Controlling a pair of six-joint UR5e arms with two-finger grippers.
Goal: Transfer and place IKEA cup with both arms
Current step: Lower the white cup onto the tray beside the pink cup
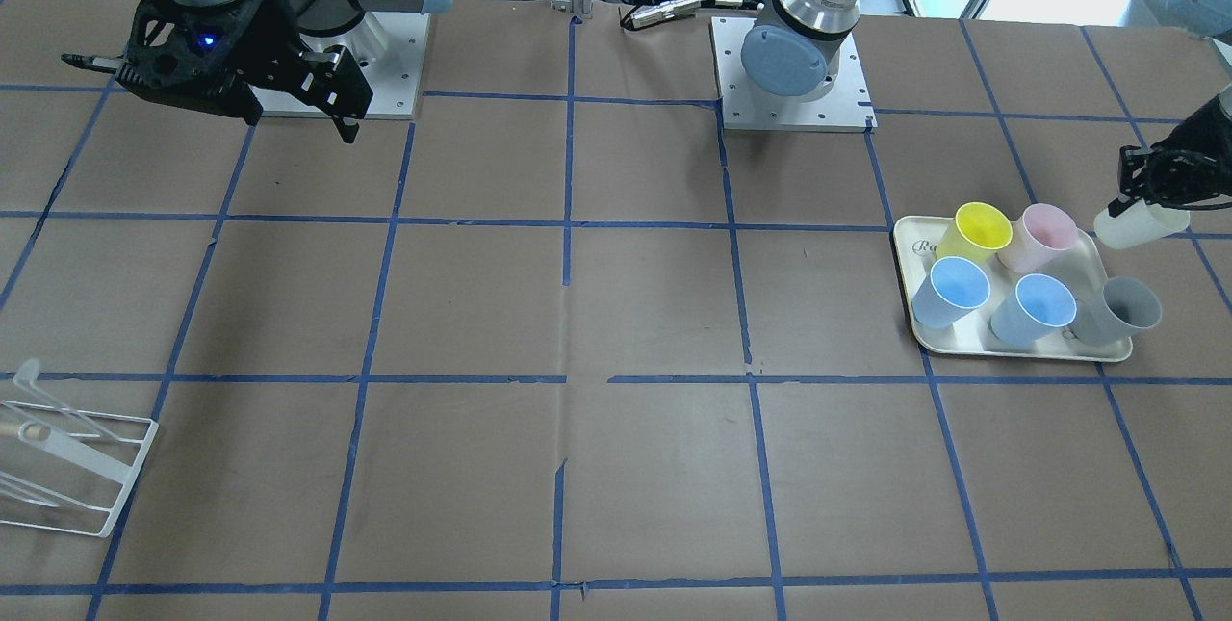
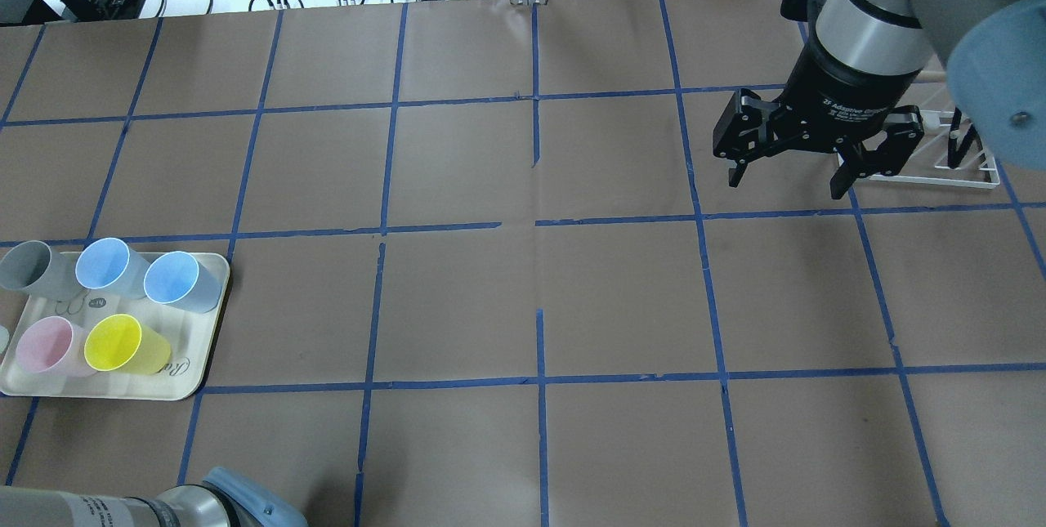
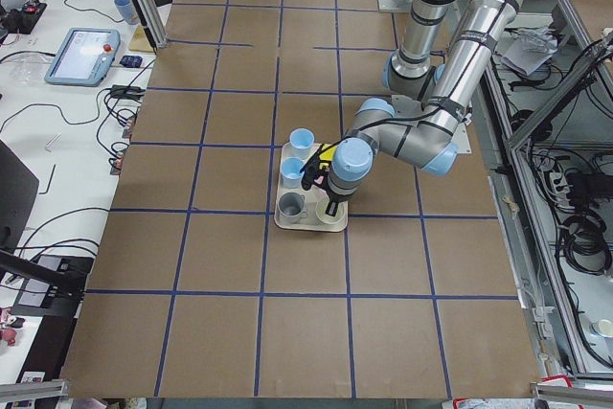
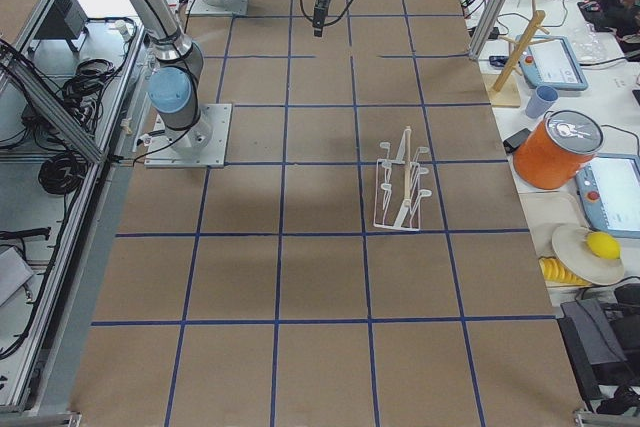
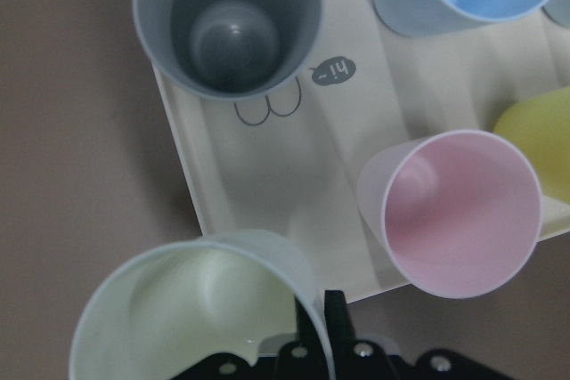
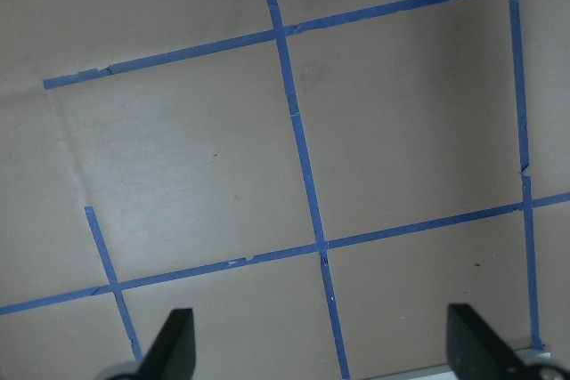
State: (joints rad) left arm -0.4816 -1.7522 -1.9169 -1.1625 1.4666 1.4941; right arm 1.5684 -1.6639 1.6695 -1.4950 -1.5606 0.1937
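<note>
The IKEA cup [image 1: 1141, 224] is a pale-cream tumbler. My left gripper [image 1: 1155, 180] is shut on its rim and holds it tilted, lifted just beside the tray's [image 1: 919, 332] edge nearest the pink cup [image 1: 1039, 234]. In the left wrist view the cup [image 5: 196, 309] fills the lower left, with a black finger [image 5: 334, 327] against its wall. My right gripper [image 2: 788, 176] is open and empty, hanging high above the table on the other side; it also shows in the front-facing view [image 1: 217, 96] and the right wrist view [image 6: 325, 349].
The cream tray [image 2: 122, 392] carries a yellow cup [image 2: 122, 343], a pink cup [image 2: 45, 346], two blue cups [image 2: 106, 264] and a grey cup [image 2: 29, 265]. A white wire rack [image 2: 932, 176] lies in front of my right gripper.
</note>
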